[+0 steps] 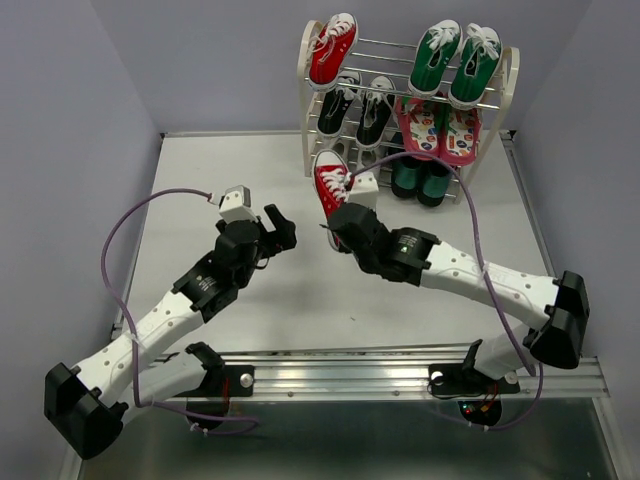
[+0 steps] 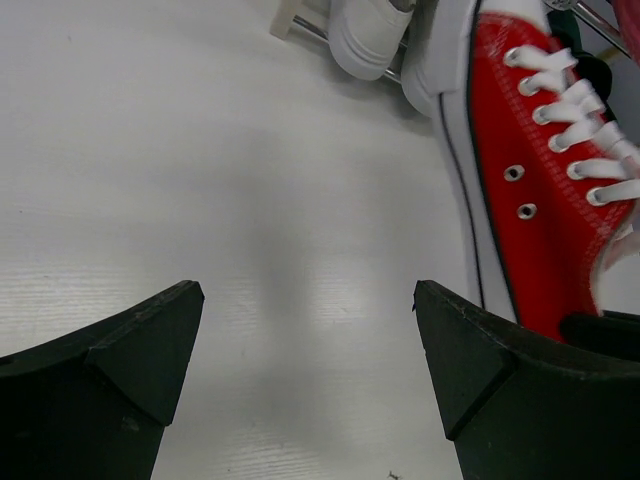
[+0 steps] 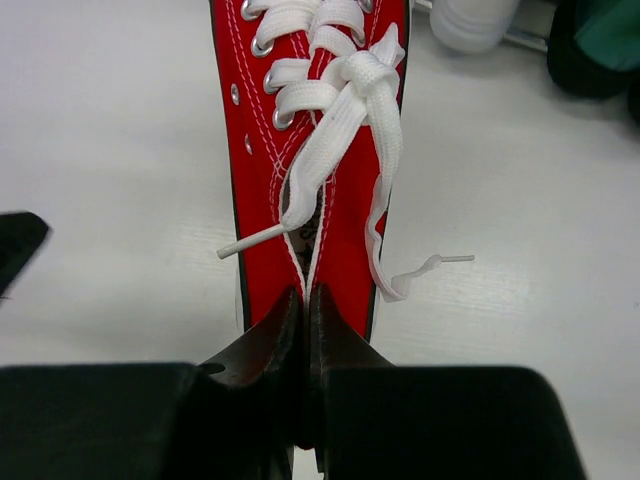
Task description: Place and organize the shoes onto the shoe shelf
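The right jaws are pressed together on a thin pinch of canvas at the rear collar of the red sneaker (image 3: 300, 150), which hangs in the air in front of the shoe shelf (image 1: 307, 95), toe toward it. So small a bite may let the shoe swing or slip, and the loose lace (image 3: 385, 270) could snag a rod. The left jaws hang spread and empty just beside it. Its mate (image 1: 332, 48) occupies the top tier, and the green sneakers (image 1: 460, 50) hem in the free slot.
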`<action>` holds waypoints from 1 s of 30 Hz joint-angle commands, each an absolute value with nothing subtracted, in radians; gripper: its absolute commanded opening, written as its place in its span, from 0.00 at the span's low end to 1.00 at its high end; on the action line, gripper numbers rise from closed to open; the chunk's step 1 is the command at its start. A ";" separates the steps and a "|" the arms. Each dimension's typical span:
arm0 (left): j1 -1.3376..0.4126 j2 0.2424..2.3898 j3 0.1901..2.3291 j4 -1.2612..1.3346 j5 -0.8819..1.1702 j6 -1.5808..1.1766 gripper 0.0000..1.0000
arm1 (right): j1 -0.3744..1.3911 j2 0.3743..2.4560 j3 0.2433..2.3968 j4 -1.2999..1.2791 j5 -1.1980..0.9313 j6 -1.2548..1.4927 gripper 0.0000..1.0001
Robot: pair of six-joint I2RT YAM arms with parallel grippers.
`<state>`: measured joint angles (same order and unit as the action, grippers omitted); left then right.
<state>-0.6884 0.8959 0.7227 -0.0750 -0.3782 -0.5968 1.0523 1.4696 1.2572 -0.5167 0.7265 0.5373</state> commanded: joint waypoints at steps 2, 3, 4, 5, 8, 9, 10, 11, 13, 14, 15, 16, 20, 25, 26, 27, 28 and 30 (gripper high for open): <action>-0.695 0.841 0.709 -0.074 -0.462 -0.641 0.99 | 1.054 1.370 1.459 -0.433 0.862 0.497 0.01; -0.695 0.838 0.707 -0.074 -0.465 -0.641 0.99 | 1.054 1.373 1.480 -0.433 0.877 0.489 0.01; -0.695 0.836 0.709 -0.071 -0.469 -0.641 0.99 | 1.054 1.377 1.505 -0.434 0.891 0.482 0.01; -0.695 0.835 0.709 -0.069 -0.477 -0.640 0.99 | 1.054 1.385 1.558 -0.433 0.905 0.462 0.01; -0.695 0.838 0.707 -0.066 -0.485 -0.637 0.99 | 1.054 1.425 1.678 -0.434 0.974 0.414 0.01; -0.695 0.839 0.709 -0.064 -0.483 -0.635 0.99 | 1.054 1.446 1.707 -0.434 0.991 0.404 0.01; -0.695 0.841 0.709 -0.064 -0.483 -0.635 0.99 | 1.054 1.456 1.730 -0.430 1.003 0.379 0.01; -0.693 0.845 0.710 -0.064 -0.485 -0.635 0.99 | 1.054 1.468 1.753 -0.425 1.011 0.365 0.01; -0.695 0.850 0.710 -0.063 -0.488 -0.632 0.99 | 1.054 1.491 1.830 -0.425 1.057 0.347 0.01; -0.693 0.853 0.712 -0.057 -0.488 -0.630 0.99 | 1.045 1.517 1.880 -0.419 1.078 0.321 0.01; -0.693 0.856 0.713 -0.055 -0.486 -0.627 0.99 | 1.032 1.531 1.908 -0.419 1.086 0.311 0.01; -0.693 0.857 0.716 -0.054 -0.486 -0.624 0.99 | 1.016 1.546 1.934 -0.419 1.086 0.298 0.01; -0.693 0.874 0.729 -0.049 -0.483 -0.615 0.99 | 0.889 1.650 2.068 -0.413 1.014 0.291 0.01; -0.693 0.894 0.738 -0.046 -0.476 -0.611 0.99 | 0.793 1.804 2.258 -0.403 0.988 0.279 0.01; -0.693 0.900 0.738 -0.043 -0.474 -0.609 0.99 | 0.784 1.831 2.335 -0.393 0.997 0.269 0.01; -0.693 0.902 0.738 -0.038 -0.471 -0.609 0.99 | 0.775 1.859 2.370 -0.384 1.005 0.255 0.01; -0.693 0.905 0.738 -0.037 -0.468 -0.607 0.99 | 0.764 1.908 2.408 -0.380 1.000 0.252 0.01; -0.692 0.911 0.738 -0.032 -0.466 -0.606 0.99 | 0.750 1.945 2.499 -0.368 1.000 0.239 0.01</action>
